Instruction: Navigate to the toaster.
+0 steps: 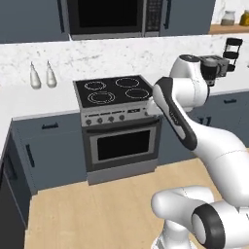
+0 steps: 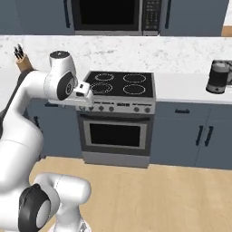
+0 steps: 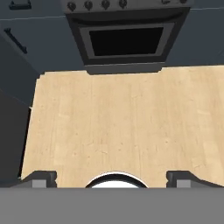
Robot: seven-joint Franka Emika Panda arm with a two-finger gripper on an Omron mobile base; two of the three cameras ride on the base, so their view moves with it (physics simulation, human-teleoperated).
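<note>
Inspection starts at the gripper. Its fingers stand spread wide apart with nothing between them, pointing down at the bare wooden floor in front of the oven door. In the right base view the hand hangs just before the front edge of the stove, near the knob panel.

We cannot place the toaster from these views. One dark appliance we can make out on the right-hand counter is the kettle, cylindrical with a handle, and not the target.

Risks, in our judgement:
- The base may stop at the kettle, taking it for the toaster because both are dark.
- While the base turns or drives sideways, the forward-reaching arm may clip the stove front or the cabinet doors.
- The dark cabinet run on the left sits close to the floor lane, so a wide swing could brush it.
</note>
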